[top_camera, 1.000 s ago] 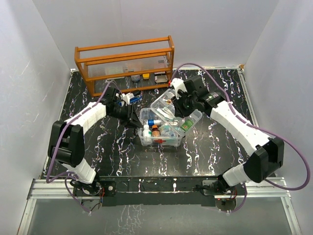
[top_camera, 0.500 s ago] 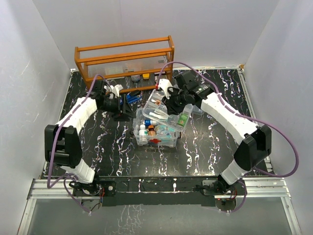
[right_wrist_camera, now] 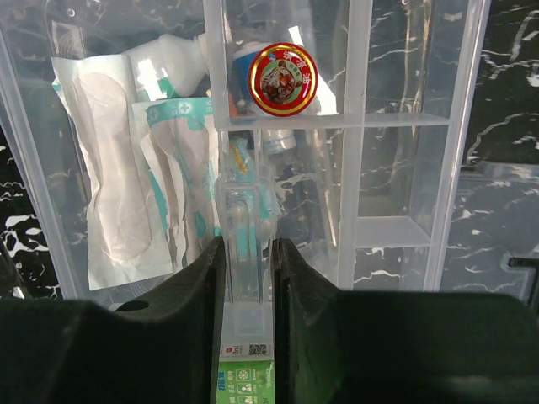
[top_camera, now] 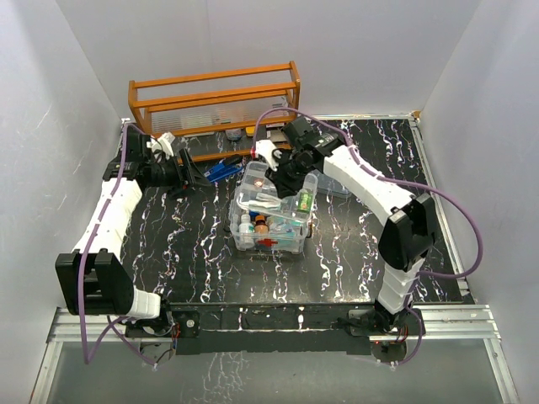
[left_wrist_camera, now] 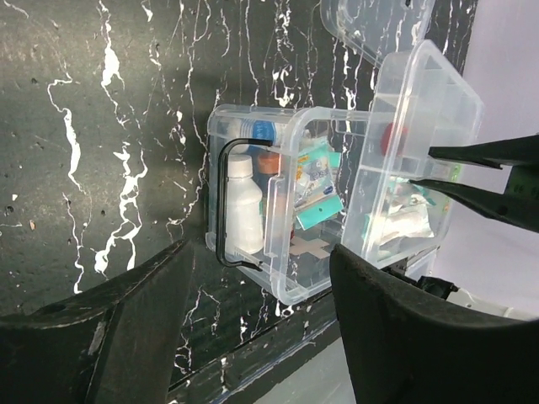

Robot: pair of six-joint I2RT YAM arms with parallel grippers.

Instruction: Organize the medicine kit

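Observation:
The medicine kit's clear box (top_camera: 268, 231) with its red cross stands mid-table, holding a white bottle (left_wrist_camera: 242, 210), small vials and a green carton (top_camera: 304, 202). My right gripper (top_camera: 278, 172) (right_wrist_camera: 247, 252) is shut on the centre tab of the clear divided tray insert (right_wrist_camera: 278, 143) and holds it over the back of the box. In the tray lie a red-and-gold tin (right_wrist_camera: 284, 78) and white plaster packets (right_wrist_camera: 126, 185). My left gripper (top_camera: 194, 175) (left_wrist_camera: 261, 273) is open and empty, to the left of the box. The clear lid (left_wrist_camera: 370, 21) lies beyond the box.
An orange wooden rack (top_camera: 215, 105) stands at the back left, with blue items (top_camera: 221, 168) and small containers on the table in front of it. White walls close in the black marbled table (top_camera: 362, 252) on both sides.
My left gripper has opened and drawn back to the left, away from the box. The right gripper has carried the tray insert leftward over the box.

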